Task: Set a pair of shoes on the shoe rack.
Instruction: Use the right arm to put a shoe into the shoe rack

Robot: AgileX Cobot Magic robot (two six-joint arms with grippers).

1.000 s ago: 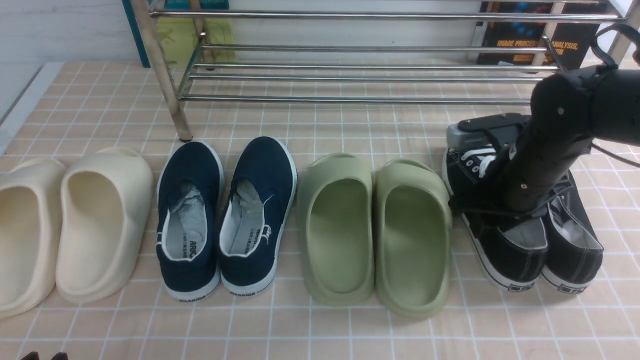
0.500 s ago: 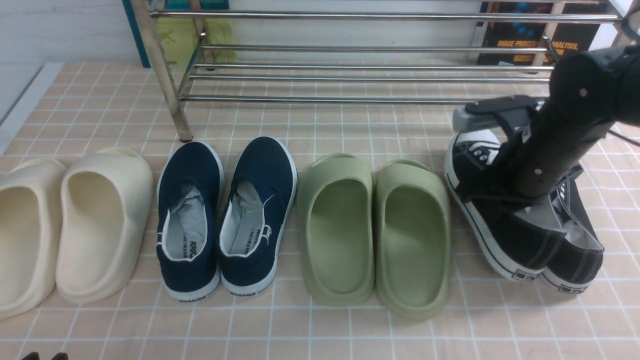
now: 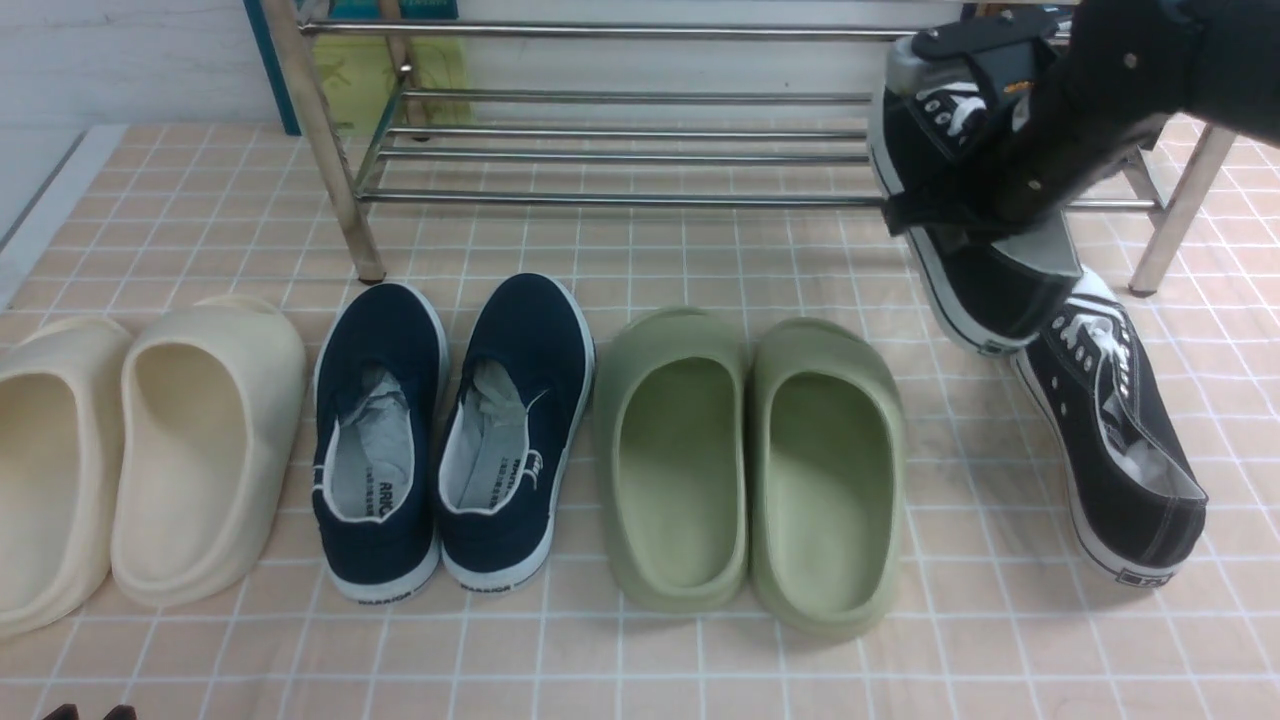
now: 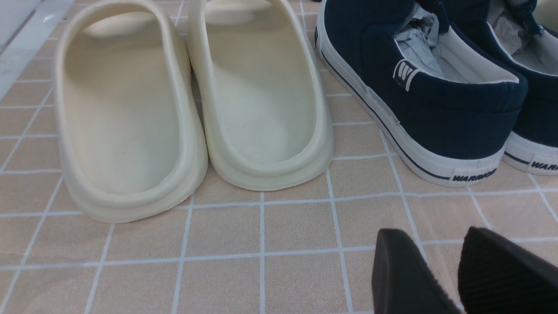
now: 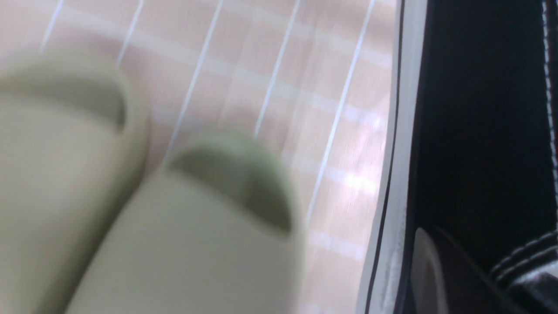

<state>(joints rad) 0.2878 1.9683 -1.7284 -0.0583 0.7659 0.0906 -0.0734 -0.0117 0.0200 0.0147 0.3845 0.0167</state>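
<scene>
2 green slides (image 3: pixel 682 560) — near 1 black sneaker (image 3: pixel 1125 430)

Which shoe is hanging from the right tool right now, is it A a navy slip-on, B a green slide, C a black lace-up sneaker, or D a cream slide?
C: the right tool holds a black sneaker with white laces above the floor.

Left black canvas sneaker (image 3: pixel 1000 280) now up off the tiled floor (image 3: pixel 700 660) — risen further in the right gripper (image 3: pixel 925 215), and moved forward to overlap the shoe rack (image 3: pixel 620 200) in the front view. Its mate (image 3: pixel 1120 430), half covered before, now shows toe cap and laces. Rack's right front leg (image 3: pixel 1185 210) comes into view; orange-lettered book (image 3: pixel 1015 88) mostly hidden behind arm and shoe.
</scene>
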